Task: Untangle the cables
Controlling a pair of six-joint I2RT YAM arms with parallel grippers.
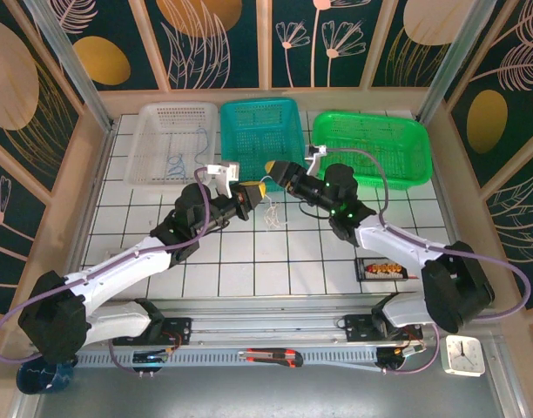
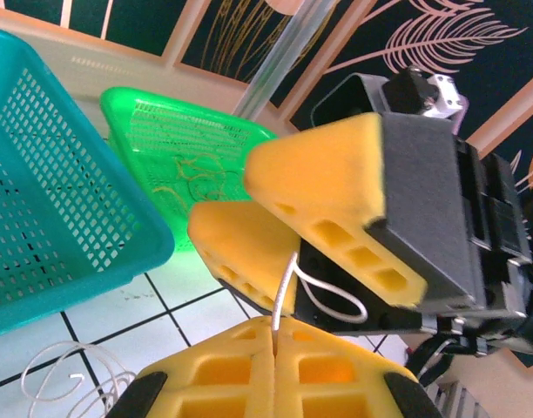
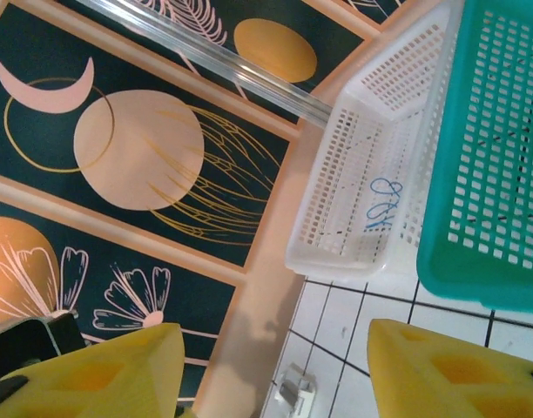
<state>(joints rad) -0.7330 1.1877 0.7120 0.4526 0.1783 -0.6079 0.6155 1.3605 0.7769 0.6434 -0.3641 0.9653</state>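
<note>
Overhead, three baskets are seen along the far edge of the tiled surface (image 1: 249, 261). A blue wire (image 1: 175, 162) is held in the white basket (image 1: 153, 122), and a yellow wire (image 2: 184, 185) is faintly made out in the green basket (image 1: 375, 165), with the teal basket (image 1: 262, 113) between them. The left tool (image 2: 275, 329) is clenched on a white wire (image 2: 286, 287), which rises nearly upright from it, its upper end lost against the right tool (image 3: 275, 348), whose fingers are spread. A white coil (image 2: 70, 376) is left on the surface.
</note>
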